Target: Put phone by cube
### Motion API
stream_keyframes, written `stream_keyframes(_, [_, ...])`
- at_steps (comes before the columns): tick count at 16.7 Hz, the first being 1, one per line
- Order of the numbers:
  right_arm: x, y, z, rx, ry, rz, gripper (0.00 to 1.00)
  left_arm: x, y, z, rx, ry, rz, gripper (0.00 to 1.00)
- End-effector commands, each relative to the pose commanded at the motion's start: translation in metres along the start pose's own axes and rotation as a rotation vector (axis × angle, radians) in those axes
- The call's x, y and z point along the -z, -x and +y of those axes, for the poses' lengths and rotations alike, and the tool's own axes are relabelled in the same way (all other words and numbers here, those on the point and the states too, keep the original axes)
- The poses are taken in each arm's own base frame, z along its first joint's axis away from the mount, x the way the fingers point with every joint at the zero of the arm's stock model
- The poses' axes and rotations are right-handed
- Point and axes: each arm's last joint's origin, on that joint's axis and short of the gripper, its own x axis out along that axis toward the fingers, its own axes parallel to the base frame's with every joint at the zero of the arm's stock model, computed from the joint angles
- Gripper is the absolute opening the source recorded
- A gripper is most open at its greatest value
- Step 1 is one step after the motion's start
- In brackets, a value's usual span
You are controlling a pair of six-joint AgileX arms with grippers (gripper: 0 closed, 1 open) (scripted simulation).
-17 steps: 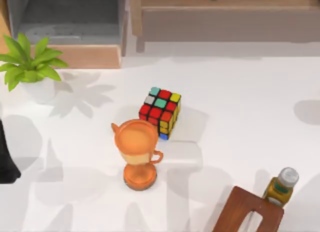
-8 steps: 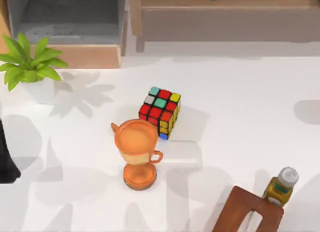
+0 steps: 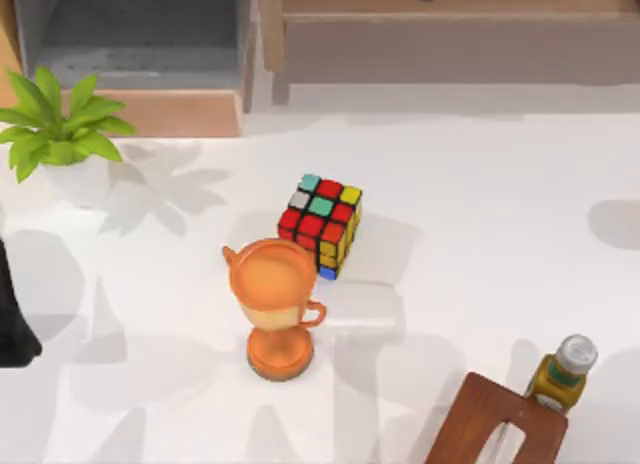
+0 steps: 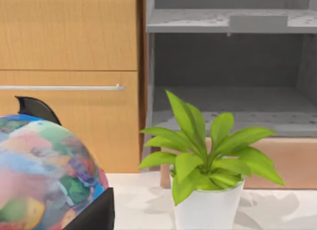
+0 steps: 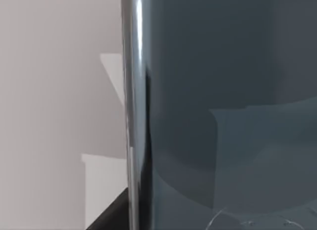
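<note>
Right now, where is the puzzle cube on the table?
In the top view the cube sits near the middle of the white table, just behind and to the right of the orange trophy cup, close to it.

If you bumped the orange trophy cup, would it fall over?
Probably, yes. The orange trophy cup has a wide bowl on a narrow stem, so it looks top-heavy. Its round base seems smaller than the bowl. Tipped toward the cube close beside it, it could knock that too.
</note>
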Motion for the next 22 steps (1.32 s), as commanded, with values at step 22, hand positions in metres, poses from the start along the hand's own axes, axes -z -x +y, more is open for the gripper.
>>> stream_keyframes(22, [-0.080,0.107,0.188,-0.048,0.108,-0.219,0.00,0.000,0.000,0.000,0.000,0.000,0.000,1.00])
